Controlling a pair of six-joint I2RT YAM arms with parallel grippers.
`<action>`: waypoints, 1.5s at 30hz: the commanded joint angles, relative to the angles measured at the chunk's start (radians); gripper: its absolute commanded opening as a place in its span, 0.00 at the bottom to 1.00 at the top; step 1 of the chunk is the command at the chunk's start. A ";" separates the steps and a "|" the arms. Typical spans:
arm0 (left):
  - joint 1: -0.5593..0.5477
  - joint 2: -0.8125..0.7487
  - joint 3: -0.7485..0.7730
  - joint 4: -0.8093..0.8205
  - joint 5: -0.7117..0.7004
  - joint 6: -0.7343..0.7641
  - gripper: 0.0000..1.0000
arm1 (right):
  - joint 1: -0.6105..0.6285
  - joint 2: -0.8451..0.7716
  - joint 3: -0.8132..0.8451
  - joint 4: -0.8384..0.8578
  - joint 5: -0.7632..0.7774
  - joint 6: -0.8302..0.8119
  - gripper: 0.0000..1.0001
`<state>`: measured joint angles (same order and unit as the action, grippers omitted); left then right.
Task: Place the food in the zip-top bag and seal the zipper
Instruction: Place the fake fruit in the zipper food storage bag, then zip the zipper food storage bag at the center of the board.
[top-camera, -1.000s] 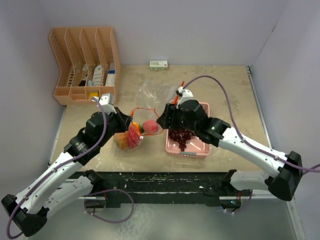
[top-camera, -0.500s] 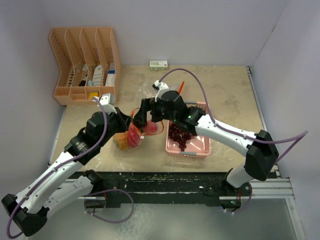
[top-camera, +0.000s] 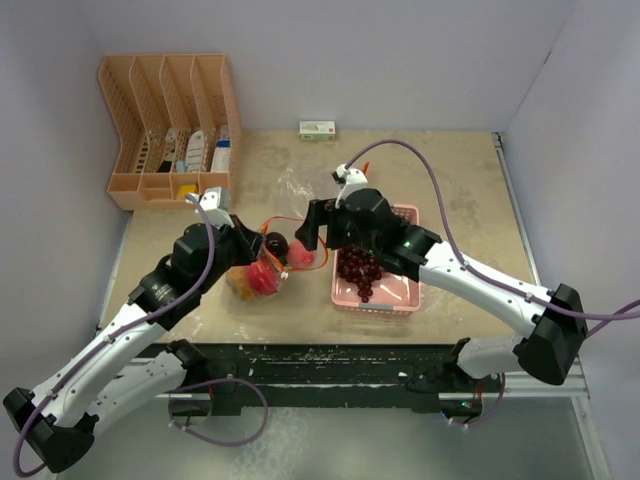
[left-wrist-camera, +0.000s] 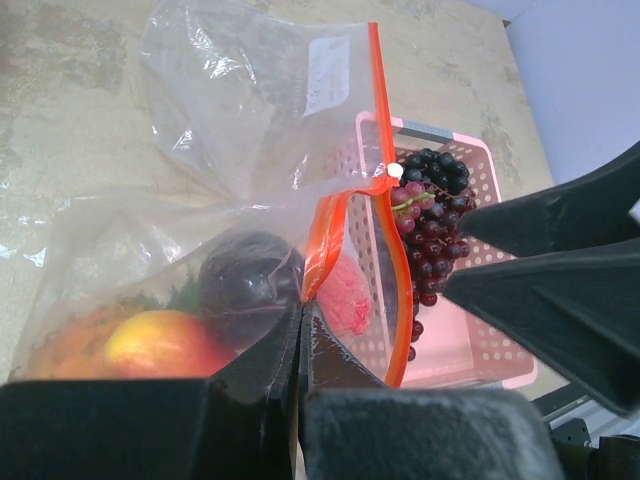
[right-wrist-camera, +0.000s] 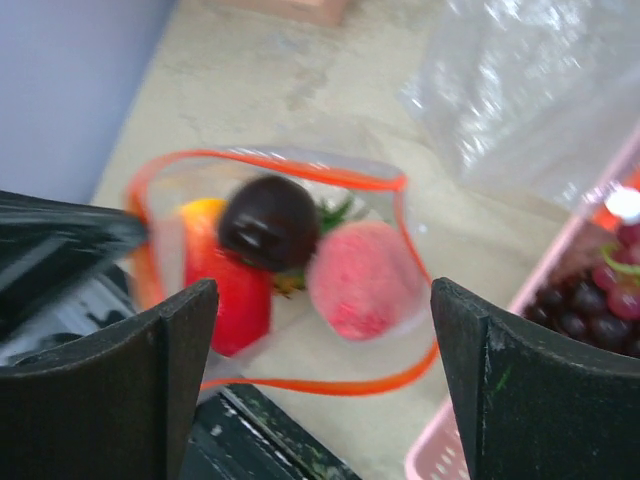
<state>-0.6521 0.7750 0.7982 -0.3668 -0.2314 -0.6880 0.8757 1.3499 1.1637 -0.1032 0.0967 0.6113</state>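
The zip-top bag (top-camera: 252, 282) sat centre-left in the top view, its orange-rimmed mouth facing up. In the right wrist view the mouth was stretched left to right. That view looked inside, showing a dark round fruit (right-wrist-camera: 268, 222), a pink peach (right-wrist-camera: 360, 278) and a red piece (right-wrist-camera: 228, 290). The left wrist view showed the left gripper (left-wrist-camera: 302, 335) pinched together on the rim. The right gripper (right-wrist-camera: 322, 295), fingers apart and empty, had drawn back rightward from the mouth.

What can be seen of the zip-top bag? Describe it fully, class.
The zip-top bag is clear, crinkled plastic with an orange zipper rim, and its mouth is open and unsealed. It sits slumped on the table, left of the pink tray. Inside are a dark round fruit, a pink peach and red and orange pieces. The left gripper is shut on its rim.
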 joint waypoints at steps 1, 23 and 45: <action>0.000 -0.030 0.019 0.025 -0.005 -0.001 0.00 | -0.013 0.012 -0.077 -0.104 0.072 0.017 0.87; 0.000 -0.008 -0.010 0.135 0.135 0.053 0.00 | -0.026 -0.037 -0.043 0.023 0.015 0.042 0.00; 0.000 -0.349 -0.213 0.143 0.368 0.181 0.89 | -0.043 0.068 -0.040 -0.016 0.145 0.128 0.00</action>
<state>-0.6521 0.3946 0.6468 -0.2451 0.0685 -0.5495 0.8375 1.4124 1.0599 -0.1234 0.2085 0.7242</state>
